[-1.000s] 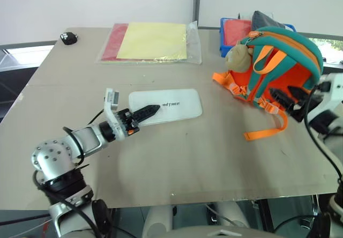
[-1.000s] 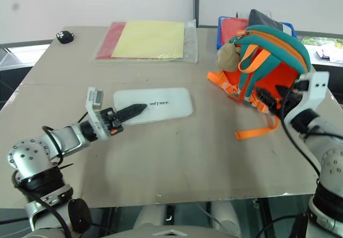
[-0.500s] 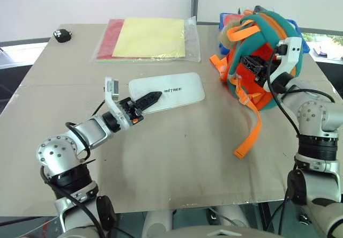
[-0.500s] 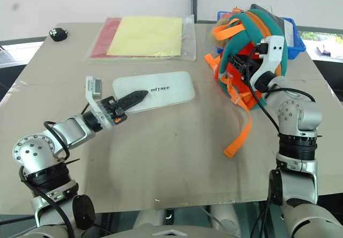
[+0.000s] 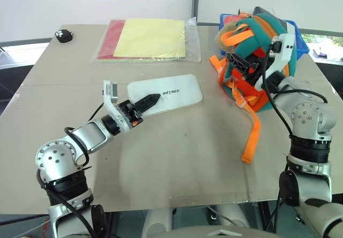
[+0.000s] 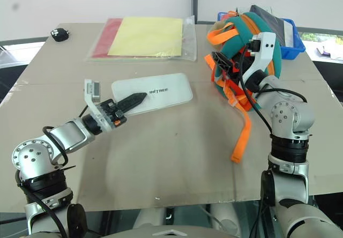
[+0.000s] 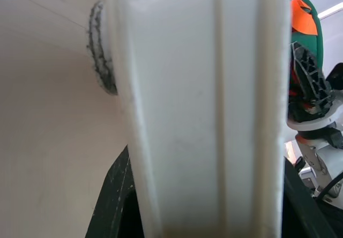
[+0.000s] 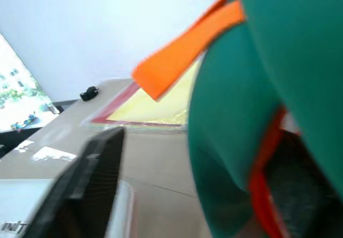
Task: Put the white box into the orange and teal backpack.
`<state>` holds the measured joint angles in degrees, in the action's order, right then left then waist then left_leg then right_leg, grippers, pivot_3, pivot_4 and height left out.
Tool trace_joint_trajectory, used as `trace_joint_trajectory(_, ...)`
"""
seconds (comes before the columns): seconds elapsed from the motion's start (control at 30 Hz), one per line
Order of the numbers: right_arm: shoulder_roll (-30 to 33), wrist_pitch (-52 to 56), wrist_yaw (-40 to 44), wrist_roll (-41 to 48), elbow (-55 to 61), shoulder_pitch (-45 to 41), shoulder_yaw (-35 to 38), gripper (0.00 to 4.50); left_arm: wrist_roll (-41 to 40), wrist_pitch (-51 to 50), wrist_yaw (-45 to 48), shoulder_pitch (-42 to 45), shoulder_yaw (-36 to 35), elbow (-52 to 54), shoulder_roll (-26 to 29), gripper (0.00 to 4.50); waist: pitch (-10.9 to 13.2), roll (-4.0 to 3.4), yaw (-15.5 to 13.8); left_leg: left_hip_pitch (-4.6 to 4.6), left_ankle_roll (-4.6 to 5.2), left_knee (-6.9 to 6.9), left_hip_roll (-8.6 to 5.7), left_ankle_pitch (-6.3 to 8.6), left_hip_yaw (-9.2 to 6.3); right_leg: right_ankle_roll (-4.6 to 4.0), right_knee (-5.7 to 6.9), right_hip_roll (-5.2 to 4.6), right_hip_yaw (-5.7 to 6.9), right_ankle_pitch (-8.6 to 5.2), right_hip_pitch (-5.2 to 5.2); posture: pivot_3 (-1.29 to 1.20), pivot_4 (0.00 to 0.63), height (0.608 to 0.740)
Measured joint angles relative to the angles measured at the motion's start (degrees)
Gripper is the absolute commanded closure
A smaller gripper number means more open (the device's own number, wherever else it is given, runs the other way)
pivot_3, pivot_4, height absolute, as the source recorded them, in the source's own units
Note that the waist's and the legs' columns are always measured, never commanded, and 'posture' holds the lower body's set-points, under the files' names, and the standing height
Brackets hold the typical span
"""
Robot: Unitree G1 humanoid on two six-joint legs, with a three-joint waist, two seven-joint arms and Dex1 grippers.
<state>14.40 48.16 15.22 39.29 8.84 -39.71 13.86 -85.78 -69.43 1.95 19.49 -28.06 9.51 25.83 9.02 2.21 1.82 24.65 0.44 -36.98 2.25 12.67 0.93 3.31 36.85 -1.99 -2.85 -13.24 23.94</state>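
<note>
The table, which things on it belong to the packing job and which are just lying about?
For the job:
white box, gripped at its near end by the left hand
orange and teal backpack, right hand at it

Lying about:
yellow and red folders
blue tray
small black object

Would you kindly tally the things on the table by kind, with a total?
White box: 1
Backpack: 1
Plastic folders in a clear sleeve: 2 (yellow, red)
Blue tray: 1
Small black item at the far left corner: 1
Total: 6
</note>
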Motion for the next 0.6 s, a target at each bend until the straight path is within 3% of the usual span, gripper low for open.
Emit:
trace_joint_trajectory(0.17,-3.28,-0.51,-6.64,-2.29,-1.79,-2.70,-0.08,0.14,-0.77,1.58,-0.51,-0.50,1.51,-0.04,1.30,3.37,0.02,-0.02,0.04,-0.01,0.00,-0.02,-0.01,0.00,0.00,0.00,0.03,0.00,0.01,0.01,0.00,0.00,0.150,0.740)
trace_joint_trajectory(0.37,-8.40,-14.76,-16.51,-14.32,-19.14,-12.67,-1.51,0.14,-1.13,4.07,-0.55,-0.72,3.82,-0.03,1.37,3.37,0.02,-0.03,0.38,-0.04,-0.01,-0.03,-0.01,-0.01,0.02,0.00,0.05,0.01,-0.02,0.01,-0.01,0.00,0.150,0.740)
trace_joint_trajectory(0.6,-10.45,-28.28,-16.19,-22.44,-30.13,-16.36,-5.19,3.54,-1.13,7.53,-1.08,-3.51,3.97,1.21,1.29,3.37,0.03,-0.04,0.38,0.03,-0.03,0.03,0.00,-0.01,0.01,0.00,-0.04,-0.03,0.02,0.01,0.00,0.00,0.150,0.740)
